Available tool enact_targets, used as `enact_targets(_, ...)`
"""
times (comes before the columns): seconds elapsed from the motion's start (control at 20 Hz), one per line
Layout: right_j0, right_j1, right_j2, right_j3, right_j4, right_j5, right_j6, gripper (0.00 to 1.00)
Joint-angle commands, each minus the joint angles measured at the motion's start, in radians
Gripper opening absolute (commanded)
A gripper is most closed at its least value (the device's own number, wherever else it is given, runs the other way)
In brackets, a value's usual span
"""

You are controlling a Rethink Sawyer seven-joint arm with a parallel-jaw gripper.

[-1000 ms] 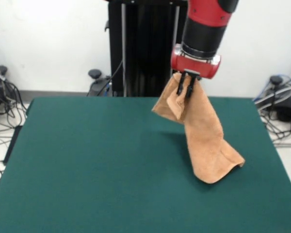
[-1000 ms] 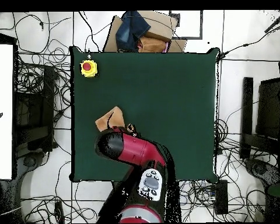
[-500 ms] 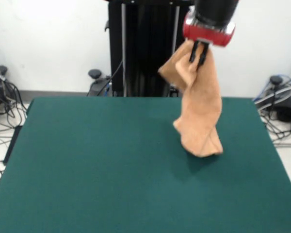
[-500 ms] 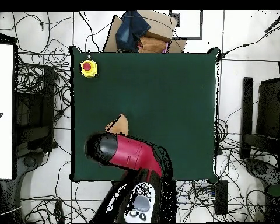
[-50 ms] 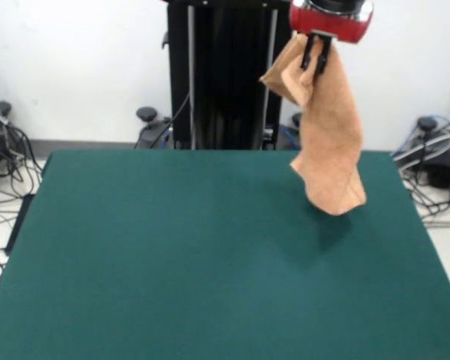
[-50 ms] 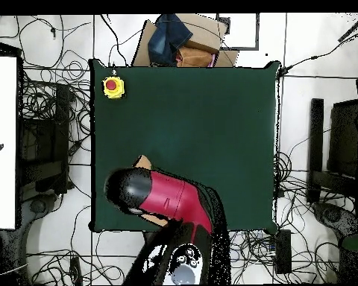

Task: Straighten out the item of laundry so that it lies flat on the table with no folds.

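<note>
The gripper (image 5: 316, 60) is pinching the towel (image 5: 328, 142) by its upper edge; the cloth is hanging crumpled straight below it, fully clear of the table (image 5: 172, 255), with nothing holding it underneath.

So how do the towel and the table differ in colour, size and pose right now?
The towel is peach-orange; the table is dark green. The towel is small, the table far bigger. The towel hangs crumpled from the shut gripper, seemingly clear of the table, which lies flat. Both look like soft, matte fabric.
</note>
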Motion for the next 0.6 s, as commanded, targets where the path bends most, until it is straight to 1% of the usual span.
enact_targets(0.05,-0.041,0.012,0.028,0.016,-0.053,-0.086,0.125,0.0)
enact_targets(0.6,-0.073,0.023,0.04,0.006,-0.083,-0.105,0.098,0.0)
